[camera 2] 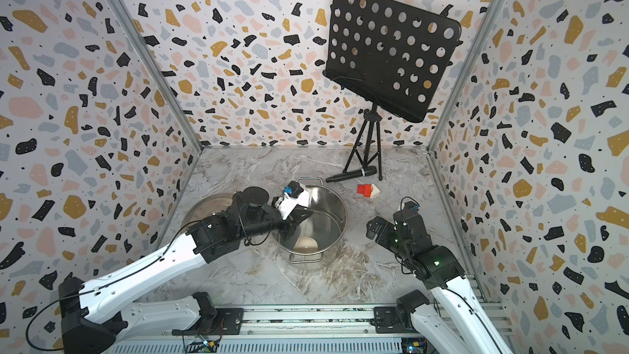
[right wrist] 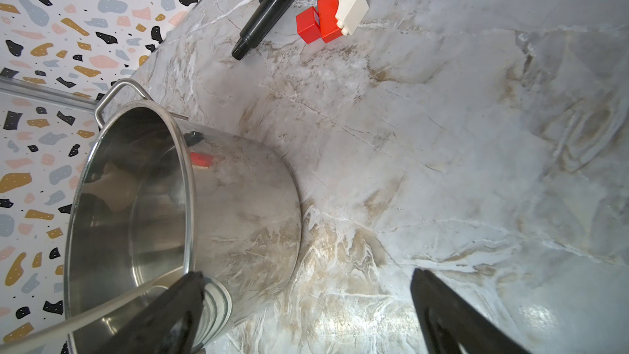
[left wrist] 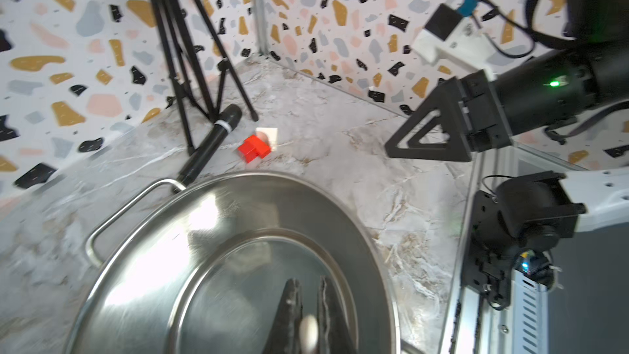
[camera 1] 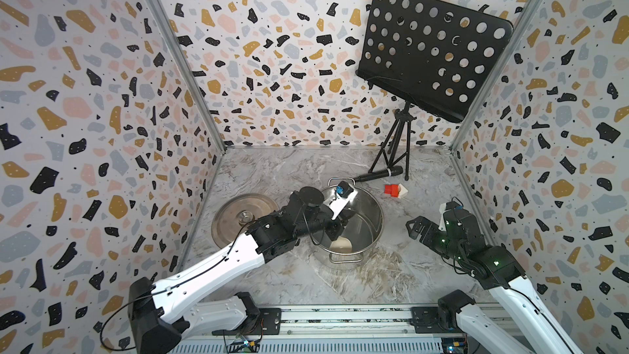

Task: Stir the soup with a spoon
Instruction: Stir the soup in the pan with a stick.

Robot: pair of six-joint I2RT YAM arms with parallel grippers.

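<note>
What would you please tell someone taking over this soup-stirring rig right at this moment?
Left end effector: shut on the handle of the cream-white plastic ladle, reaching into the stainless steel pot.
Right end effector: open, empty, hovering over the marble tabletop beside the pot.
Round steel lid: off, lying flat on the pot's other side.
Done: ladle grasped, its bowl low in the pot.
Left: the stirring itself; no liquid shows in the pot.

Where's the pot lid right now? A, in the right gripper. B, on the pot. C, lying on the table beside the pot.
C: the steel lid lies flat on the marble table, next to the open steel pot.
</note>
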